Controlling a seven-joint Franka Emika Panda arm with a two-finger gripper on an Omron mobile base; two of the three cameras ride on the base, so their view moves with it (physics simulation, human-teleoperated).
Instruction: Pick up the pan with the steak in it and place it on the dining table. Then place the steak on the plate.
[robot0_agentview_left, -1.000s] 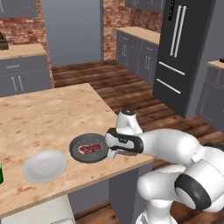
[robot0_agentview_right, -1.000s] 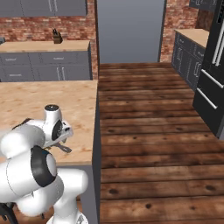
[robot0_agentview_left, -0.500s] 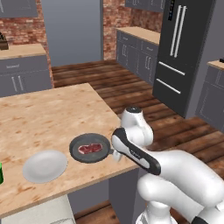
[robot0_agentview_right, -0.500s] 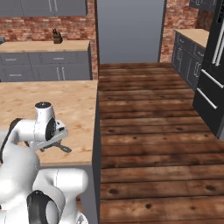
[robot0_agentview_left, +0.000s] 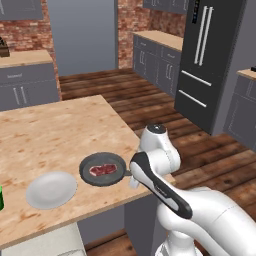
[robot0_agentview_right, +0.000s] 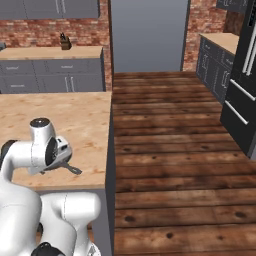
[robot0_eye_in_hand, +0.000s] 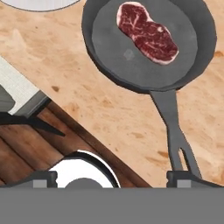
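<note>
The pan (robot0_agentview_left: 104, 169) sits on the wooden tabletop (robot0_agentview_left: 55, 135) near its edge, with the steak (robot0_agentview_left: 101, 169) lying inside it and the plate (robot0_agentview_left: 51, 189) just beside the pan. The end effector (robot0_eye_in_hand: 116, 178) stands wide and grips nothing. One of its fingertips (robot0_eye_in_hand: 188, 179) is at the tip of the pan's long handle.

Even, bright rendered light; soft shadows, slightly coarse detail.

The white arm rises from the base, bends sharply at its elbow and folds back low toward the worktop edge. Its end effector (robot0_eye_in_hand: 113, 178) points down, jaws spread wide with nothing between them, the two dark fingertips (robot0_eye_in_hand: 41, 178) far apart.
</note>
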